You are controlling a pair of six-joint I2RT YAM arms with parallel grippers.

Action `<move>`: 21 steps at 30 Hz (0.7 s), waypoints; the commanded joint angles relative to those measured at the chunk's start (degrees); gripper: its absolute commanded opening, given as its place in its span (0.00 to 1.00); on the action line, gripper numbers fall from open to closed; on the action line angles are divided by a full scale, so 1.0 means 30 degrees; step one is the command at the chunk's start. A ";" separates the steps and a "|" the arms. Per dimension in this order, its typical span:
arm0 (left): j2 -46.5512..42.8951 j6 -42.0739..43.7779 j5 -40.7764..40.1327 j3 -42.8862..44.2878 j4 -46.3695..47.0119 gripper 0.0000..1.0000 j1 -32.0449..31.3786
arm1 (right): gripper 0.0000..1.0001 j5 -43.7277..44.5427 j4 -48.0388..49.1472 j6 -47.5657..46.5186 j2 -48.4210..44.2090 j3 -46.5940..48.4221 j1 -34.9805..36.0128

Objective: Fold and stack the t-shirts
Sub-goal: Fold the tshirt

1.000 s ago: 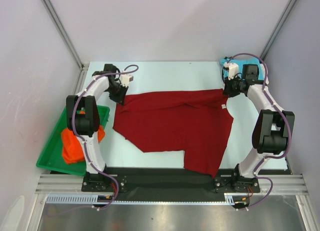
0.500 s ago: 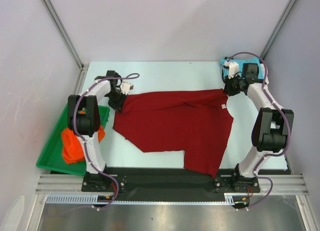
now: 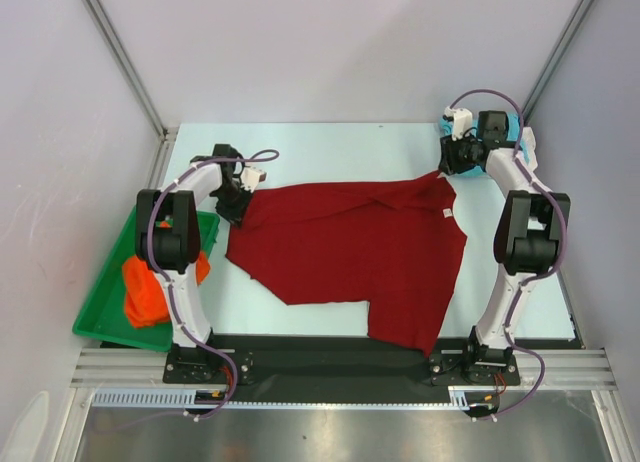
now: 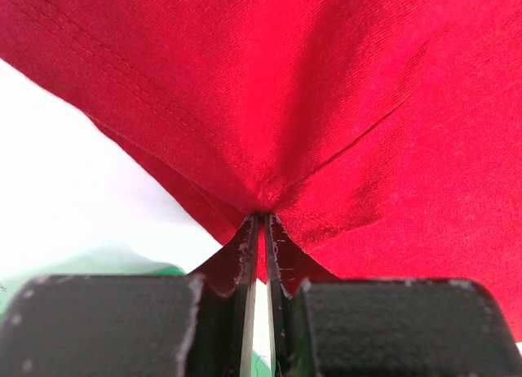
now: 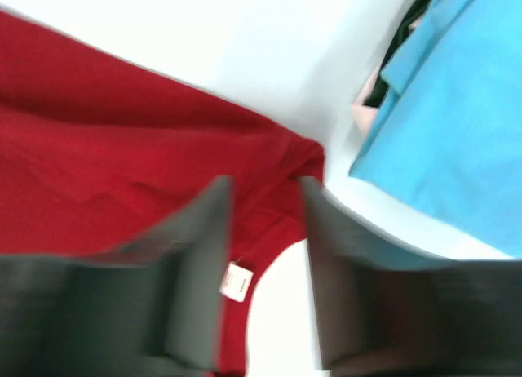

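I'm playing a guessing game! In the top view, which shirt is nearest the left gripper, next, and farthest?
1. Dark red t-shirt, pinched by the left gripper.
2. Orange t-shirt, in the green tray, left.
3. Turquoise t-shirt, far right corner.

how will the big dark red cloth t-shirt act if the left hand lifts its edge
Probably floppy: the large dark red cloth t-shirt puckers into creases where the left hand pinches it. It would likely drape and drag rather than hold shape, since most of it lies spread on the pale table. Thin knit, so probably light.
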 commanded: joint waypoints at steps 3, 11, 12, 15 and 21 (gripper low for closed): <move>-0.0169 0.0128 -0.0452 -0.1091 0.0512 0.10 0.0115 | 0.62 0.0769 0.0227 -0.0066 -0.0816 0.1193 0.0545; -0.0317 0.0070 -0.0336 -0.1062 0.0747 0.10 0.0115 | 0.42 -0.2426 -0.5307 -0.4633 -0.2521 -0.1618 0.1451; -0.0346 0.0041 -0.0335 -0.1062 0.0718 0.10 0.0115 | 0.41 -0.2309 -0.5282 -0.4724 -0.2491 -0.2317 0.1859; -0.0609 0.0069 -0.0422 -0.1121 0.0688 0.10 0.0115 | 0.41 -0.1638 -0.4755 -0.5453 -0.2257 -0.2997 0.2883; -0.1575 -0.0193 0.0044 -0.0185 0.0367 0.09 0.0027 | 0.40 -0.1517 -0.5136 -0.6307 -0.0474 -0.1946 0.3795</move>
